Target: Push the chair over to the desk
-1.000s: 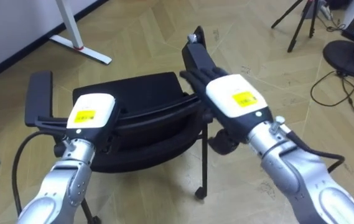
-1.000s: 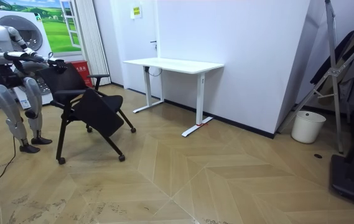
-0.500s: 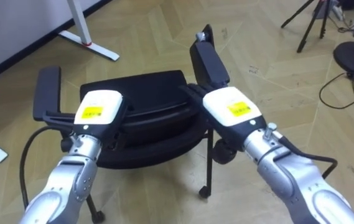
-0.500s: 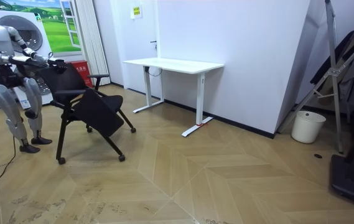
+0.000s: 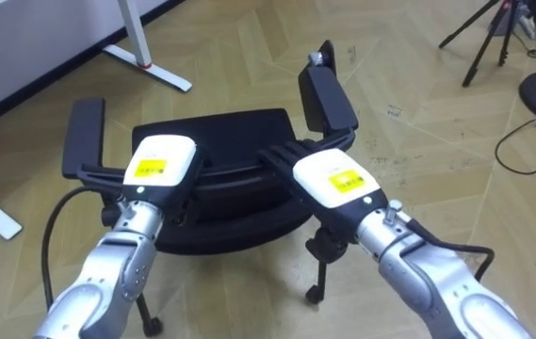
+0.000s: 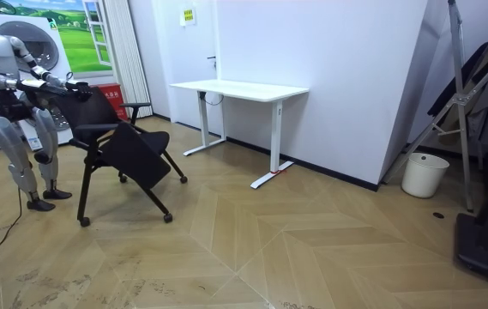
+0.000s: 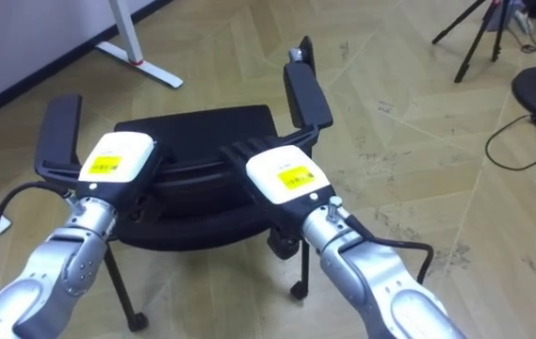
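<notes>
A black chair (image 5: 220,132) with two armrests stands just in front of me, its backrest (image 5: 235,174) nearest. My right hand (image 5: 329,179) lies on the backrest's top edge, its dark fingers (image 5: 282,153) straight and reaching over towards the seat. My left hand (image 5: 159,165) rests on the backrest's left end, beside the left armrest (image 5: 84,141). The right armrest (image 5: 329,94) sticks out beyond my right hand. In the room view I stand at the far left behind the chair (image 6: 119,142), both arms held out to its back.
A white desk (image 6: 239,88) stands against the wall beyond the chair, its foot (image 5: 150,66) near the seat's far left. A tripod (image 5: 484,28) and a floor cable (image 5: 531,141) lie to my right. A white bin (image 6: 421,174) is far off.
The eye view has shifted, so the chair sits further right in it. My right hand has slid left along the backrest, away from the right armrest. The chair stays put in the room view.
</notes>
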### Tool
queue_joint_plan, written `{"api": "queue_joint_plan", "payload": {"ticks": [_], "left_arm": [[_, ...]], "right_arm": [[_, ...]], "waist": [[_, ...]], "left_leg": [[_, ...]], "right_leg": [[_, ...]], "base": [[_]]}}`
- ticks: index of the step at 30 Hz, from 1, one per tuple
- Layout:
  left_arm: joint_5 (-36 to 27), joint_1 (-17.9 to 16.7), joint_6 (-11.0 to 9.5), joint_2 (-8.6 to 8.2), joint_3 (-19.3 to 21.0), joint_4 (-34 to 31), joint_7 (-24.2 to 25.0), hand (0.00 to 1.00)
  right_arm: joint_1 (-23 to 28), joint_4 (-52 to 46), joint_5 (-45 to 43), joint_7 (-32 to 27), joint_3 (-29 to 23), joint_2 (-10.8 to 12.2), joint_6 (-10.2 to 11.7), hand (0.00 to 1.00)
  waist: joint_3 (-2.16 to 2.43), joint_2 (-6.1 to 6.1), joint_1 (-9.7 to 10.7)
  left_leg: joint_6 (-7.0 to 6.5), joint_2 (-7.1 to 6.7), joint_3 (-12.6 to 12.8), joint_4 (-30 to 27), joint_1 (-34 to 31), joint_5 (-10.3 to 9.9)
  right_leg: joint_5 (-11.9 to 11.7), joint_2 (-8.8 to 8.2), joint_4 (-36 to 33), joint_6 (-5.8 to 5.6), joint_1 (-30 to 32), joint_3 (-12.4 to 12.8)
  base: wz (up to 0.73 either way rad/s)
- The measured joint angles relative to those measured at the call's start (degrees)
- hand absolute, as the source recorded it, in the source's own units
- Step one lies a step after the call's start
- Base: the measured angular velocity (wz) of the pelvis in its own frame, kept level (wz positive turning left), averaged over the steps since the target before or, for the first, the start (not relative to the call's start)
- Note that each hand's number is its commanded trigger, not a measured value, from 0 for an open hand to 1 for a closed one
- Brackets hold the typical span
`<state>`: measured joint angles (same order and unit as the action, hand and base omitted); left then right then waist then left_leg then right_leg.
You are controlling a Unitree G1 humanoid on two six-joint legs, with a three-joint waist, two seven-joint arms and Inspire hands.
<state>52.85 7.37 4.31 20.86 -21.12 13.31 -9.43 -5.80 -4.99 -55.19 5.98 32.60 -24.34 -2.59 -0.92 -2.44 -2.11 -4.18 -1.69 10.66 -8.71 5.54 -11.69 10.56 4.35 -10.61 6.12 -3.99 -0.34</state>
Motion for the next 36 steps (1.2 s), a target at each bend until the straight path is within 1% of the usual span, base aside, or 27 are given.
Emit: {"api": "queue_joint_plan", "payload": {"ticks": [3, 8, 12, 15, 20, 24, 30, 33, 34, 36], "left_arm": [[0.0, 0.0, 0.1, -0.08, -0.1, 0.0, 0.0, 1.00], [0.1, 0.0, 0.4, -0.37, -0.1, 0.1, 0.0, 1.00], [0.1, 0.0, 0.4, -0.45, -0.3, 0.1, 0.0, 1.00], [0.1, 0.1, 0.4, -0.57, -0.4, 0.1, 0.0, 1.00], [0.7, 0.1, 0.3, -1.17, -0.5, 0.2, 0.4, 1.00], [1.0, 0.0, 0.1, -1.26, -0.5, 0.2, 0.5, 1.00], [1.7, 0.1, 0.1, -1.16, -0.6, 0.2, 0.5, 1.00], [1.8, 0.4, 0.1, -0.85, -0.6, 0.2, 0.6, 1.00], [1.8, 0.6, 0.1, -0.64, -0.8, 0.2, 0.6, 1.00], [1.9, 0.9, 0.2, -0.43, -1.0, 0.2, 0.7, 1.00]], "right_arm": [[0.0, 0.5, -1.0, -0.4, 0.1, 0.1, 0.0, 0.00], [-0.2, 2.6, -2.5, -1.6, 0.0, 1.6, -0.1, 0.00], [-0.4, 3.4, -4.3, -1.7, 0.0, 1.9, 0.0, 0.00], [-1.8, 5.3, -5.8, -1.6, 0.1, 1.9, 0.0, 0.00], [-5.6, 10.1, -5.9, -1.6, 0.0, 2.0, 0.0, 0.00], [-7.4, 12.7, -5.8, -1.7, -0.2, 2.0, 0.0, 0.00], [-8.1, 13.8, -5.6, -1.7, -0.2, 2.2, 0.1, 0.00], [-9.6, 15.6, -5.6, -1.6, -0.1, 2.8, 0.1, 0.00], [-10.1, 16.1, -5.6, -1.6, -0.1, 2.9, 0.0, 0.00], [-10.6, 16.9, -5.7, -1.7, -0.1, 3.3, 0.0, 0.00]], "waist": [[0.02, 0.01, 0.0], [0.15, 0.14, 0.0], [0.18, 0.20, 0.1], [0.18, 0.20, 0.3], [0.18, 0.15, 0.1], [0.22, 0.06, 0.1], [0.25, -0.88, 0.1], [0.16, -1.52, 0.1], [0.03, -1.83, 0.1], [0.02, -2.24, 0.1]], "left_leg": [[0.00, -0.01, 0.0, 0.0, 0.0, 0.0], [0.00, 0.00, 0.0, -0.1, 0.0, 0.0], [0.00, -0.03, -0.1, -0.1, 0.0, 0.0], [0.00, -0.06, -0.6, -0.1, 0.0, 0.0], [0.04, -0.10, -1.4, -0.1, 0.1, 0.0], [0.05, -0.10, -1.7, -0.1, 0.2, 0.0], [0.14, -0.09, -2.0, -0.1, 0.3, 0.1], [0.18, -0.09, -2.0, -0.1, 0.3, 0.1], [0.18, -0.10, -2.0, -0.2, 0.3, 0.1], [0.19, -0.10, -2.1, -0.3, 0.2, 0.1]], "right_leg": [[0.0, 0.00, 0.0, 0.00, 0.0, 0.0], [0.0, -0.01, 0.0, 0.00, 0.0, 0.0], [0.0, -0.07, 0.0, 0.00, -0.2, -0.4], [0.0, -0.14, 0.0, -0.01, -0.3, -1.3], [0.0, -0.14, 0.0, 0.00, -0.6, -1.5], [0.0, -0.14, 0.2, 0.00, -0.8, -1.7], [0.0, -0.16, 0.2, 0.00, -0.9, -2.1], [0.0, -0.16, 0.1, 0.00, -0.9, -2.1], [0.0, -0.17, 0.1, 0.00, -0.9, -2.1], [0.0, -0.19, 0.1, 0.00, -0.9, -2.2]], "base": [[0.00], [0.00], [0.02], [0.09], [0.07], [0.02], [0.01], [0.00], [0.00], [0.00]]}}
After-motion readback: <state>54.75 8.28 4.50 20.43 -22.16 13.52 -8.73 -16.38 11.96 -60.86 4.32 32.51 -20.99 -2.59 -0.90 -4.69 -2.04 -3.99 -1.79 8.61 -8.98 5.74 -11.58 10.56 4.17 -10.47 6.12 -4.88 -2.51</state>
